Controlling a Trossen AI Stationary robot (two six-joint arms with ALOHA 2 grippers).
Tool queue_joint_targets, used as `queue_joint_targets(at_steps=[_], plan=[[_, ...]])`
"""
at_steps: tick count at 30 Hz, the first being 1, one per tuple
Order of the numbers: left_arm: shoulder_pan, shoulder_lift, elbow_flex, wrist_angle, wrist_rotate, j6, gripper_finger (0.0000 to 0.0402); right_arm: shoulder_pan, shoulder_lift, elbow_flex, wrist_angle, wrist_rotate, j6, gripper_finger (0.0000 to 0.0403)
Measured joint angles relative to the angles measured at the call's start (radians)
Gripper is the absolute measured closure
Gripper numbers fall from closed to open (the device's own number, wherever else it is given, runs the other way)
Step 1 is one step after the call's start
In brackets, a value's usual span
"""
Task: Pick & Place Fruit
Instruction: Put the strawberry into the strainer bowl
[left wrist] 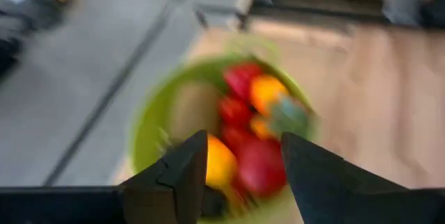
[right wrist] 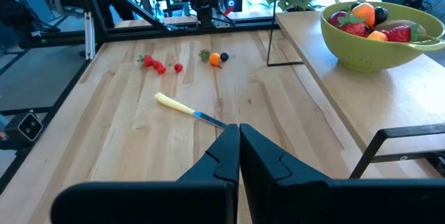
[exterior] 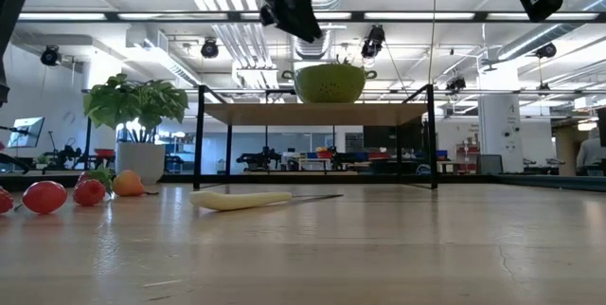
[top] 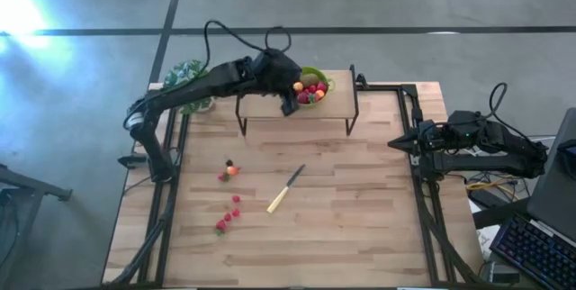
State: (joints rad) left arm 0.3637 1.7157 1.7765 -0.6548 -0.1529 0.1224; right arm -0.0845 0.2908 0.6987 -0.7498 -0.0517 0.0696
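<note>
A green bowl stands on a raised wooden shelf at the table's far side. It holds red, orange and dark fruit and a brown-green ball. My left gripper hovers open just above the bowl's near-left rim, with the fruit showing between its fingers. More small fruit lies on the tabletop at left: one cluster and a red row. My right gripper waits shut at the table's right edge.
A pale-handled knife lies in the middle of the table, right of the loose fruit. A leafy potted plant stands at the far left corner. The shelf's black legs stand on the table. The nearest part of the table is bare wood.
</note>
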Motion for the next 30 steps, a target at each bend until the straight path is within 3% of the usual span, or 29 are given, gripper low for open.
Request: queue_joint_targets(at_steps=[7, 15, 21, 30], plan=[[-0.089, -0.001, 0.126, -0.405, 0.061, -0.001, 0.0208, 0.0, 0.0, 0.0, 0.0, 0.0, 0.0, 0.0394], [-0.215, 0.0, 0.132, -0.727, 0.061, -0.044, 0.0211, 0.0, 0.0, 0.0, 0.0, 0.0, 0.0, 0.0394], [-0.308, 0.001, 0.107, -0.853, 0.061, -0.155, 0.0212, 0.0, 0.0, 0.0, 0.0, 0.0, 0.0, 0.0394], [-0.456, 0.0, 0.007, -0.892, 0.061, -0.232, 0.0215, 0.0, 0.0, 0.0, 0.0, 0.0, 0.0, 0.0394]])
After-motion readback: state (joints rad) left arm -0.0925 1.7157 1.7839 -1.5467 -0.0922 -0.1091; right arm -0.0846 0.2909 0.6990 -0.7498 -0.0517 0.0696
